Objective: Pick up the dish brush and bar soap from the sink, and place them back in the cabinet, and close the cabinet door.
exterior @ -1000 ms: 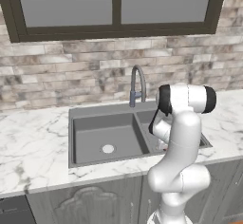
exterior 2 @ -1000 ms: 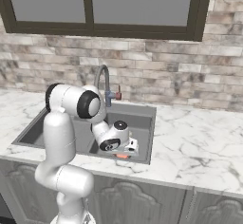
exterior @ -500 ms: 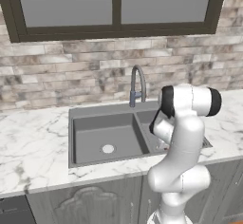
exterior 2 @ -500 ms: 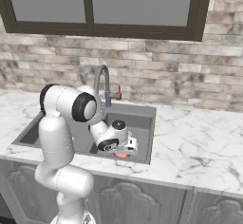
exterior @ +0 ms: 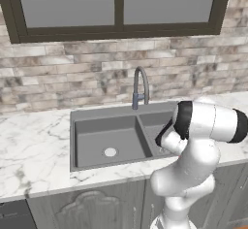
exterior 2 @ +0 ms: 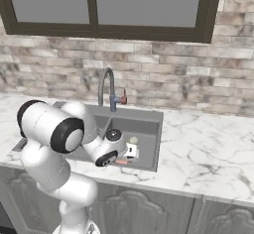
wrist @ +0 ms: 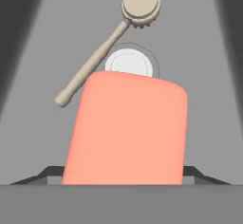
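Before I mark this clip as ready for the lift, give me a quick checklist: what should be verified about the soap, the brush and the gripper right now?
1. Bar soap lined up between the finger tips: ok, it lies close ahead of the hand in the hand view.
2. Gripper down in the sink's right basin: ok.
3. Fingers shut on the soap: cannot tell, the tips barely show on either side of it.
4. Dish brush out of the grasp: ok, it lies beyond the soap on the basin floor, beside the drain.
5. Faucet off the lift path: ok, it stands behind the hand.
6. Cabinet open to take the soap: cannot tell.
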Available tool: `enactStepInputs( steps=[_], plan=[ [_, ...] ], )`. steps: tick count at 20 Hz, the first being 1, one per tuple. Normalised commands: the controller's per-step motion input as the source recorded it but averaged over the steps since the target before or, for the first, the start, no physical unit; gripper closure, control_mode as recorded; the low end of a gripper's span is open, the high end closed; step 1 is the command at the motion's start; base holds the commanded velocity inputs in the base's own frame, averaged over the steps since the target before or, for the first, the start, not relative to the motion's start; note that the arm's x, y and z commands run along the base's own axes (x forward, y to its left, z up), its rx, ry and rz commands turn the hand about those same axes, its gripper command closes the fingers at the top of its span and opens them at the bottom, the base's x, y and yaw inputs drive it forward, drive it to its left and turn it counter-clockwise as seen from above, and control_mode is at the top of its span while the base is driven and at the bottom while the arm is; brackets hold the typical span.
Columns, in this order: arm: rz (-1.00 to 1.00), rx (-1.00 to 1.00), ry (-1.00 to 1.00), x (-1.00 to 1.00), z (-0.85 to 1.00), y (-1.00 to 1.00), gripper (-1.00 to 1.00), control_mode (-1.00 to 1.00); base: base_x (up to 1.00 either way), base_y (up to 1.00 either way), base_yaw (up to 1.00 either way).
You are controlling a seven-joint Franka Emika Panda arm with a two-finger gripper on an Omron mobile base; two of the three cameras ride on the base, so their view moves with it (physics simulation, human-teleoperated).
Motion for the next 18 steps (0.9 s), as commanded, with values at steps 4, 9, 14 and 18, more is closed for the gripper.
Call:
enactStepInputs(
  steps=[4,9,14,18],
  plan=[
    [0.00,0.00,0.00,-0.02,0.93,-0.01,1.00,-1.00,0.00,0.00,0.00],
    [0.00,0.03,0.02,0.08,0.96,-0.05,1.00,-1.00,0.00,0.00,0.00],
    [0.00,0.02,0.07,0.14,0.98,0.00,1.00,-1.00,0.00,0.00,0.00],
    [0.00,0.00,0.09,0.01,0.90,0.00,1.00,-1.00,0.00,0.00,0.00]
  ],
)
